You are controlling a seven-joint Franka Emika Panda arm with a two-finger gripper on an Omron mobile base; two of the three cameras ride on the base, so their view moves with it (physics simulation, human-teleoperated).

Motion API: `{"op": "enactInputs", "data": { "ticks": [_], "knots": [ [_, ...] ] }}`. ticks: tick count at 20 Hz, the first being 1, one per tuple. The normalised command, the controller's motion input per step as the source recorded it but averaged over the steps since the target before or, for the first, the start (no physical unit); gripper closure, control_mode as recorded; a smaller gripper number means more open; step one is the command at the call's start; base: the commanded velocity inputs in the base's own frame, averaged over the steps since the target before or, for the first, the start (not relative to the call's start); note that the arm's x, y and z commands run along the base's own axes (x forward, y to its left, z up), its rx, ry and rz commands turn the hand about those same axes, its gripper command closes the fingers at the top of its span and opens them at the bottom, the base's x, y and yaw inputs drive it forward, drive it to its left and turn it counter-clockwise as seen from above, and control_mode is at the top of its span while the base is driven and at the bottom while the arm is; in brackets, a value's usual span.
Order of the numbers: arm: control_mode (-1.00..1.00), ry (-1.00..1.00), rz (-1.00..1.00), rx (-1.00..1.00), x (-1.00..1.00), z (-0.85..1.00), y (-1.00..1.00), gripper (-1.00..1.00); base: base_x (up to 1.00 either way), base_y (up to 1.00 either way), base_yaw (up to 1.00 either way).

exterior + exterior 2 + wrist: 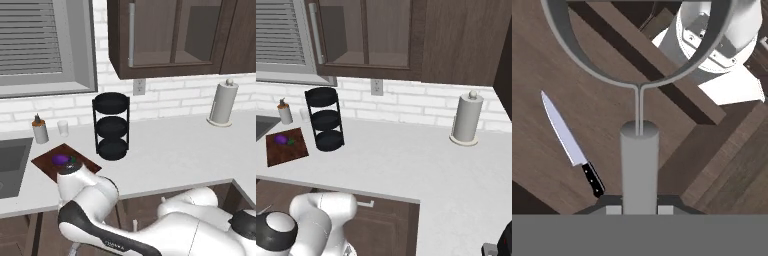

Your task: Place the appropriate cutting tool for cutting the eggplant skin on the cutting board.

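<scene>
In the hand view the gripper (640, 207) is clenched on the grey handle of a wire-looped tool (640, 150), apparently the peeler, low over a wooden surface where a knife (571, 144) lies. The tool's long axis runs straight out from the fingers, loop farthest. Farther off on the counter, the cutting board (50, 167) at the left near the sink carries just the eggplant (61, 159), so the carry and placing remain.

Robot arm (95, 200): glossy white rounded shell segments, joined by dark grey to black bands at the joints. One dark band carries small pale lettering, too small to read. Base (712, 45): white, round, with small screws.
</scene>
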Motion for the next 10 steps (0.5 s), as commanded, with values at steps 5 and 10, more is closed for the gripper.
{"op": "enactInputs", "data": {
  "ticks": [5,10],
  "knots": [
    [-1.00,-0.07,-0.06,-0.14,0.65,0.79,0.11,1.00,0.00,0.00,0.00],
    [-1.00,0.02,-0.04,-0.06,1.00,0.30,0.22,1.00,0.00,0.00,0.00]
  ]
}}
